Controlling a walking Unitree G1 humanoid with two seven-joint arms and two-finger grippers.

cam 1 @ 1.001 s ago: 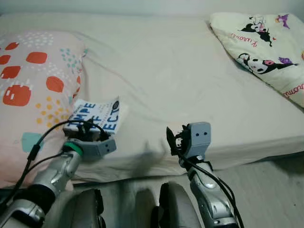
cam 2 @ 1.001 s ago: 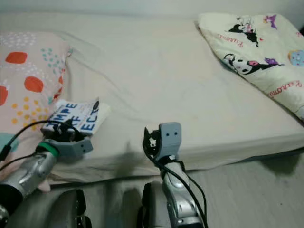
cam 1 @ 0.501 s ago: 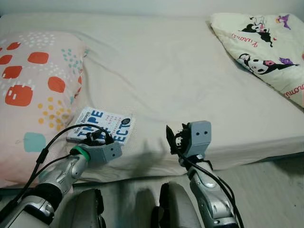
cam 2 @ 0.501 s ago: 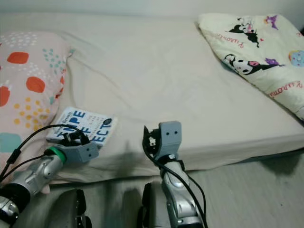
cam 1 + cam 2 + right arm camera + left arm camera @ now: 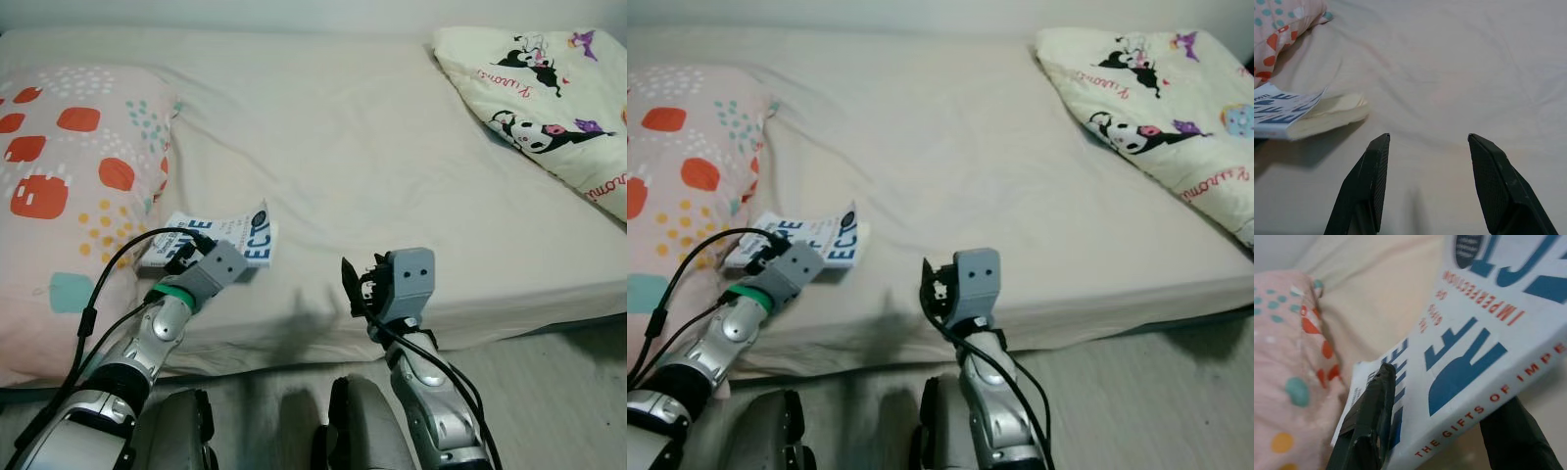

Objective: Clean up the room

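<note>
A white paperback book [image 5: 230,233] with big blue letters is on the cream bed [image 5: 372,147], beside the patterned pillow [image 5: 69,176]. My left gripper [image 5: 190,251] is open around the book's near edge. In the left wrist view one black finger [image 5: 1369,421] lies on the cover and the other sits under the spine. In the right wrist view the book [image 5: 1303,115] is tilted, with a shadow under it. My right gripper [image 5: 353,286] is held up at the bed's front edge, open with nothing in it, right of the book.
A folded quilt [image 5: 549,98] with cartoon prints lies at the bed's far right. The mattress front edge drops to a grey floor [image 5: 558,392] on the right. My own legs show below the grippers.
Half a second ago the book lay flat on the sheet. My left gripper has since reached further forward and tipped the book up. The right arm has not moved.
</note>
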